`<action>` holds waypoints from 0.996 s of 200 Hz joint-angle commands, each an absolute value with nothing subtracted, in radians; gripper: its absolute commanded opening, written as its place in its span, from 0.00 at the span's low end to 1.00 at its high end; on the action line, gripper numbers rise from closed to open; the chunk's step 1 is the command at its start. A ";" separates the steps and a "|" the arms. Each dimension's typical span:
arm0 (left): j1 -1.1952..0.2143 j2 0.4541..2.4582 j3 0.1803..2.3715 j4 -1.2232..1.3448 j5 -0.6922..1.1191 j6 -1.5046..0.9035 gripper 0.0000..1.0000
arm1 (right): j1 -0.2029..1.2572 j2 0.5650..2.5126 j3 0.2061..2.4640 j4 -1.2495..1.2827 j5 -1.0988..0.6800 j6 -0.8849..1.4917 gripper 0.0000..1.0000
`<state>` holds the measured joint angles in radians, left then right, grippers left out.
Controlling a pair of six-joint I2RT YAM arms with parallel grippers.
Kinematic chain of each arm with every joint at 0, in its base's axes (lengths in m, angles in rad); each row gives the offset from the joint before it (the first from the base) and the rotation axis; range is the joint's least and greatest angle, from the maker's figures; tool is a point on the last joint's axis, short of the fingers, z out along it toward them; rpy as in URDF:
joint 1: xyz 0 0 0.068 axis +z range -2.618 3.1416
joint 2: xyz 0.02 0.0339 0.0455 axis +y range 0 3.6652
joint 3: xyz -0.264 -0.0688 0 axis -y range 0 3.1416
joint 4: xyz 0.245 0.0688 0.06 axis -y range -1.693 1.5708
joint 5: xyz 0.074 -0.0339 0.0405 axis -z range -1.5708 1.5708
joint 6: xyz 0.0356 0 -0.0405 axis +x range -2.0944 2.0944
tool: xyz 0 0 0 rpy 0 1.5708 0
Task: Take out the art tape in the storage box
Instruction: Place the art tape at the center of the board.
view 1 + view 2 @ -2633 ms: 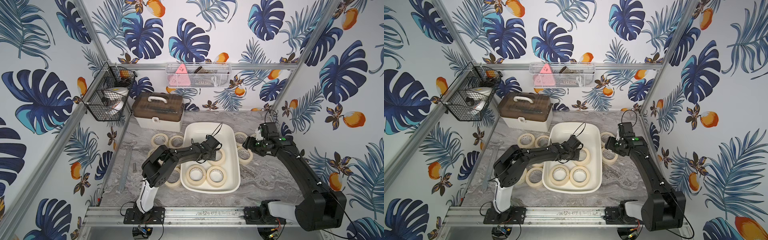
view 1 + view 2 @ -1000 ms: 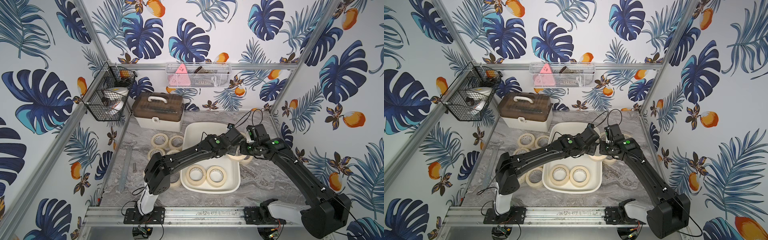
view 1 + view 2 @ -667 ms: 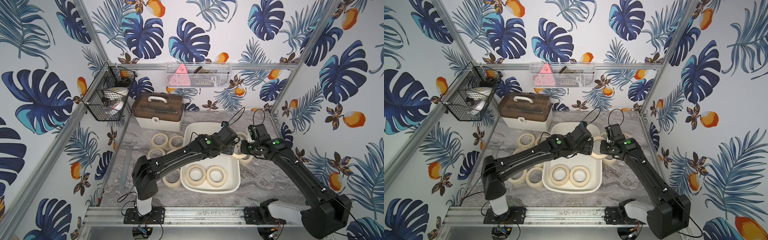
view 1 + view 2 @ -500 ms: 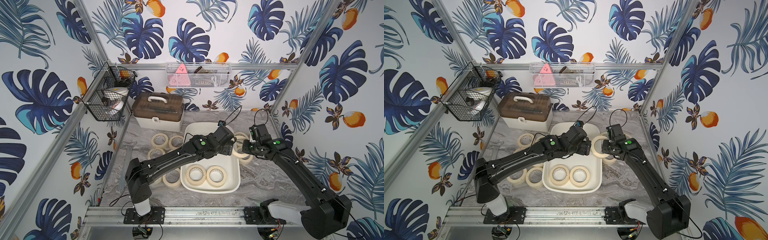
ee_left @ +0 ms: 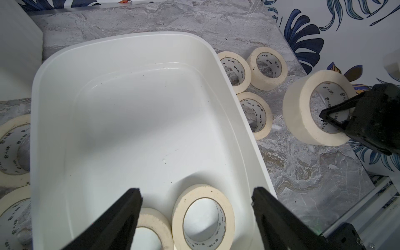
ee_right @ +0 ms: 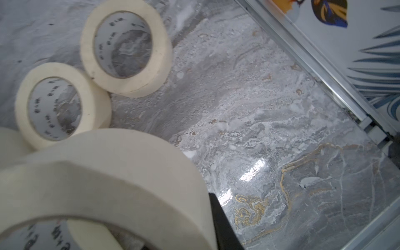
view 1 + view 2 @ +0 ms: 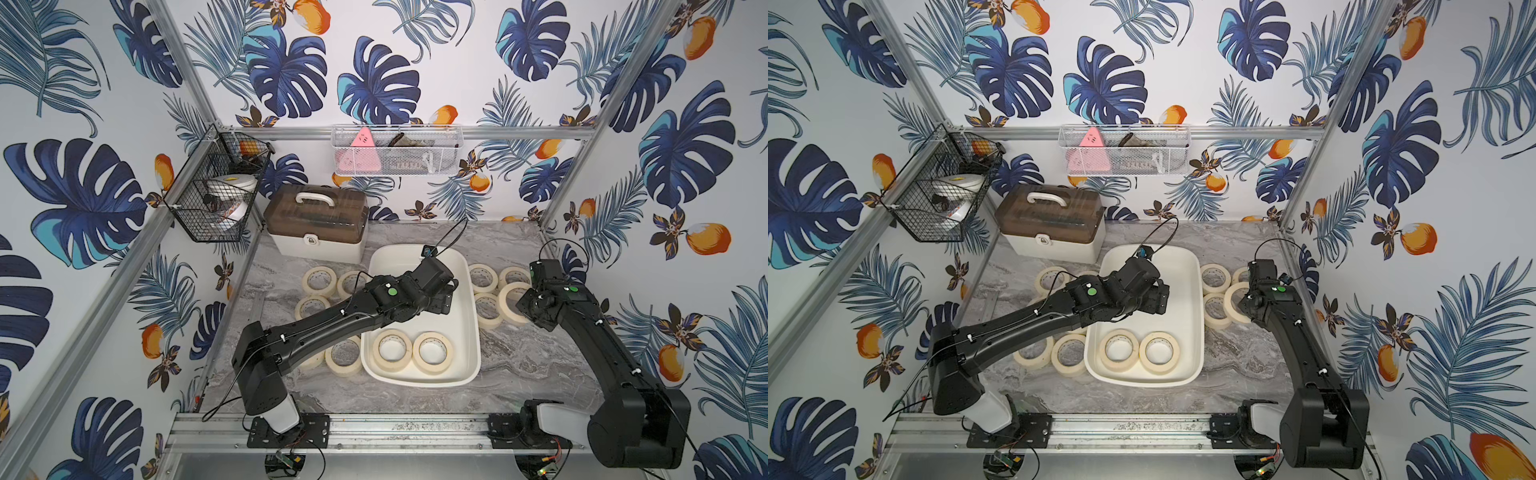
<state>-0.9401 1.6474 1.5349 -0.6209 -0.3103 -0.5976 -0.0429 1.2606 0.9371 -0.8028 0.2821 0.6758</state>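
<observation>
Presently, the left gripper [image 5: 195,192] hangs empty, jaws wide apart, over the shallow off-white plastic storage box [image 5: 129,119]; two cream-beige masking-tape rolls [image 5: 203,190] lie flat inside. Right of it, the right gripper [image 5: 337,123] clamps a further roll [image 5: 298,112] over the grey marbled tabletop [image 7: 519,361].

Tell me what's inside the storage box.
Two art tape rolls lie flat inside the storage box; the left arm hides part of its floor from above.
</observation>
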 commanded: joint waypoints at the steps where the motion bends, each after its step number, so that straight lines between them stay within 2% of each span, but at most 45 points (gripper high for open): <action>1: -0.931 1.629 1.508 -0.606 -0.313 -0.600 0.88 | -0.089 1.285 0.897 -0.729 0.258 0.756 0.00; 51: -0.907 1.596 1.429 -0.597 -0.298 -0.614 0.88 | -0.158 1.312 0.798 -0.620 0.342 0.868 0.00; 84: -0.901 1.591 1.391 -0.586 -0.295 -0.624 0.88 | -0.174 1.427 0.832 -0.595 0.382 0.917 0.00; 145: -0.901 1.578 1.380 -0.603 -0.324 -0.619 0.88 | -0.184 1.584 0.875 -0.542 0.332 0.886 0.00; 199: -0.897 1.576 1.376 -0.618 -0.334 -0.622 0.89 | -0.190 1.624 0.867 -0.434 0.203 0.811 0.00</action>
